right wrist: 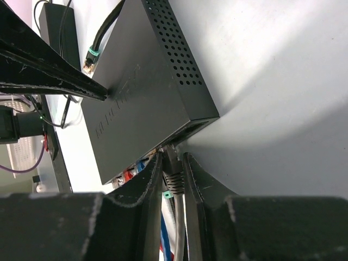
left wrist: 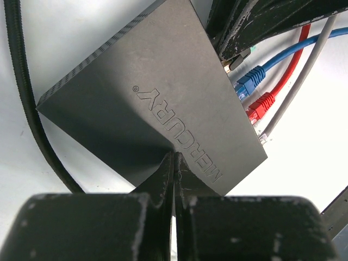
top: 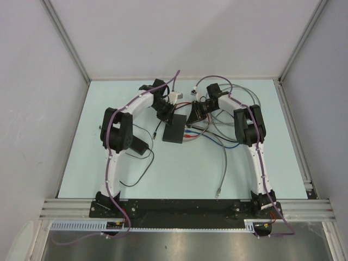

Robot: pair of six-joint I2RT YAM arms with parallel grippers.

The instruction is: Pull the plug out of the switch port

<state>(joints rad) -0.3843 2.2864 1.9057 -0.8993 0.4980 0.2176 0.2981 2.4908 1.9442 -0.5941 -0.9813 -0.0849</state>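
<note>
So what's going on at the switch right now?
The left pincer, shut, presses down on top of the switch, apparently steadying it. The right pincer is closed around the grey plug at the switch's end port. That plug looks seated in the port, so the pull is not yet done. A blue plug and a red plug sit in the ports beside it.

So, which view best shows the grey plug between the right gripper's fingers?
Right wrist: grey plug close up between the right gripper's fingers, at the switch port. Left wrist glimpses it under them; top external: too small.
</note>
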